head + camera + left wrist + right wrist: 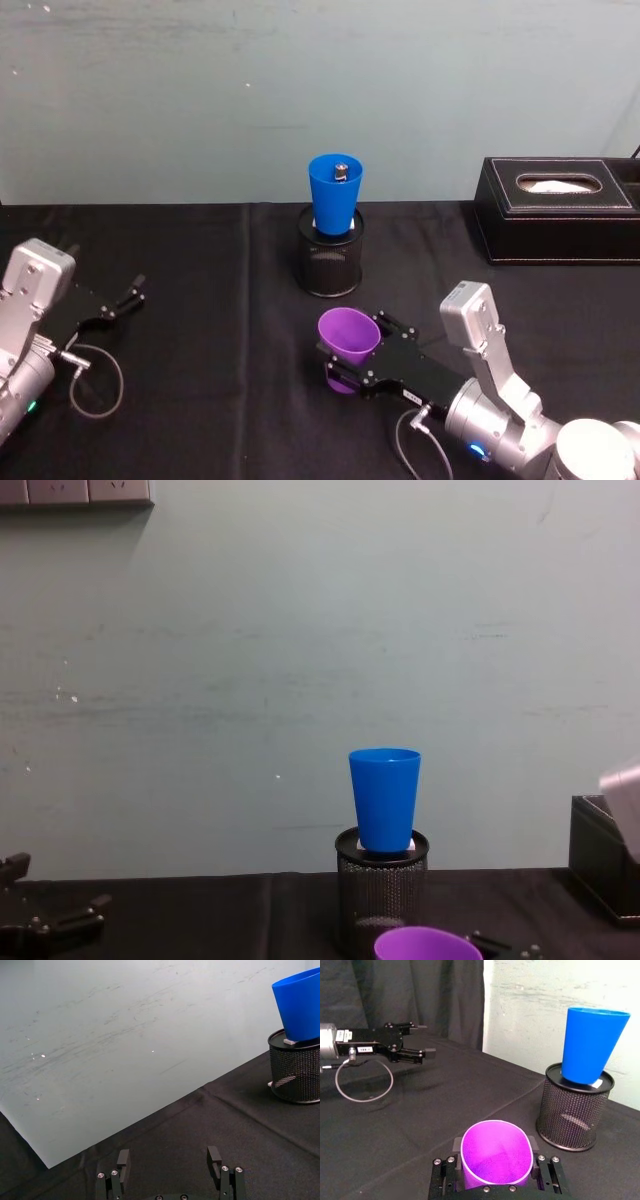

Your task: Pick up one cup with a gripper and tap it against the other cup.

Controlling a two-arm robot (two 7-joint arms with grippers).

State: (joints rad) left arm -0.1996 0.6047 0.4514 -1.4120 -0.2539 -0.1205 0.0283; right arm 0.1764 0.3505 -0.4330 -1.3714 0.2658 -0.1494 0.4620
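Note:
My right gripper is shut on the purple cup, its black jaws pressing both sides low over the black cloth. In the right wrist view the purple cup sits squeezed slightly oval between the jaws of the right gripper. The blue cup stands upright on top of a black mesh pen holder, a short way beyond the purple one and apart from it. The blue cup also rises on the holder ahead of that wrist. My left gripper rests open at the far left.
A black tissue box stands at the back right. A cable loop lies by the left arm. The pale wall runs close behind the holder. In the left wrist view the left gripper is open with bare cloth ahead.

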